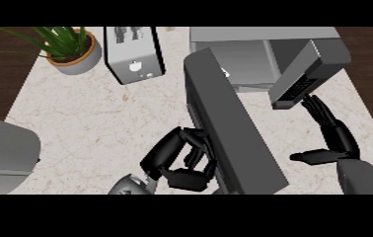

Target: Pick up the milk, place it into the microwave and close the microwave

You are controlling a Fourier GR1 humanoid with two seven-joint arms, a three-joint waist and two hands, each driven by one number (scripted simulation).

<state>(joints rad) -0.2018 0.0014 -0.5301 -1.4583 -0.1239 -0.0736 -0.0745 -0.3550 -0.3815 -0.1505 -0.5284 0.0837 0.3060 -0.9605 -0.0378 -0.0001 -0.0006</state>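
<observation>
The microwave (255, 43) stands at the back right with its cavity showing. Its dark grey door (233, 132) swings out toward me, running from the cavity's left side down to the lower edge. A small white bit (224, 73) peeks over the door's top edge inside the cavity; I cannot tell whether it is the milk. My left hand (178, 157) lies against the door's left, outer face, fingers loosely bent and holding nothing. My right hand (331, 132) is open at the right, fingers pointing up just below the microwave's control panel (299, 83).
A tall grey box with a printed label (134, 53) stands at the back, left of the microwave. A potted plant (69, 51) is in the back left corner. A rounded grey object (15, 154) sits at the counter's left edge. The marble counter (102, 117) spreads left of the door.
</observation>
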